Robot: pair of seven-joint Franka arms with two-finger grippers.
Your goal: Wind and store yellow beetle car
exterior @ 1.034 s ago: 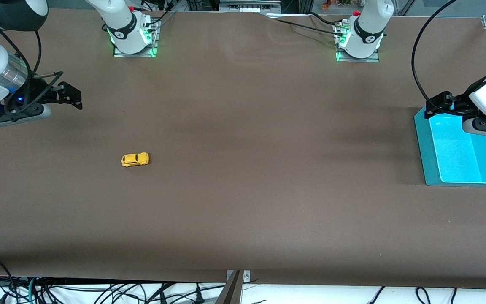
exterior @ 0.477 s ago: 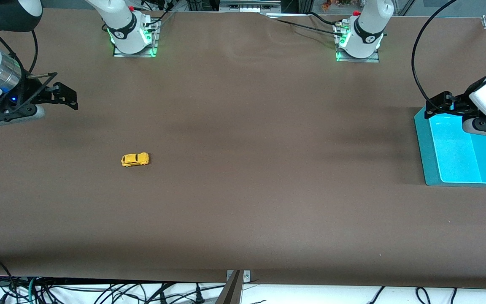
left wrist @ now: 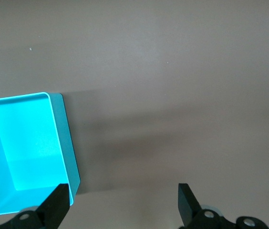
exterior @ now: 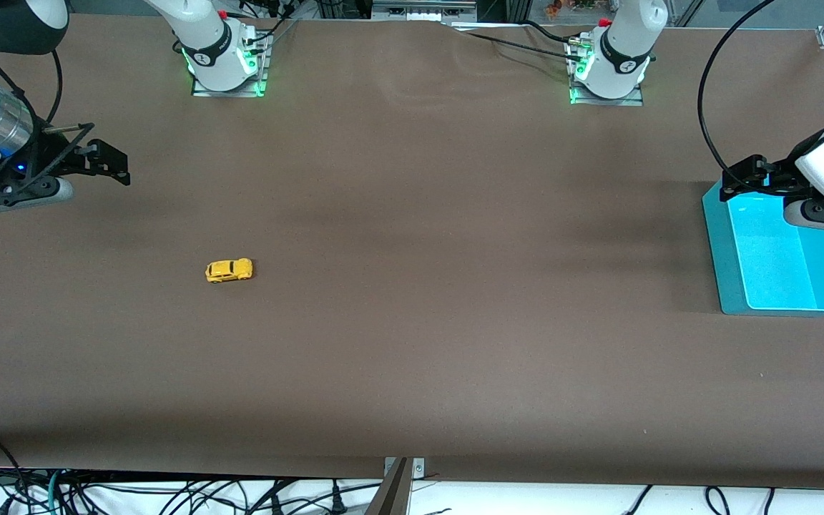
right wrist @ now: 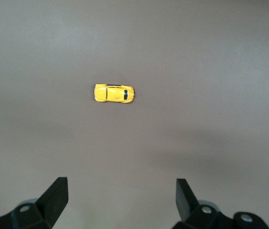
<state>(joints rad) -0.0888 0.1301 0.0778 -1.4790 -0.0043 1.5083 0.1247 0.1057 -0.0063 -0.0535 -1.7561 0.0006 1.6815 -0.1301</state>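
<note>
The yellow beetle car point(exterior: 229, 270) stands on its wheels on the brown table, toward the right arm's end; the right wrist view shows the car point(right wrist: 114, 93) alone on the cloth. My right gripper point(exterior: 108, 163) hangs open and empty above the table near that end's edge, well apart from the car. The right wrist view shows this gripper point(right wrist: 120, 198) with its fingers spread wide over bare cloth. My left gripper point(exterior: 744, 179) is open and empty over the edge of the cyan tray point(exterior: 723, 250). In the left wrist view that gripper point(left wrist: 122, 202) has one fingertip over the tray's corner.
The cyan tray point(left wrist: 65, 138) lies at the left arm's end of the table with nothing in it. Both arm bases point(exterior: 222, 61) point(exterior: 609, 68) stand along the table's edge farthest from the front camera. Cables hang below the nearest edge.
My right gripper has drifted slightly away from the car, toward the table's end. The left arm, the car and the tray have not moved.
</note>
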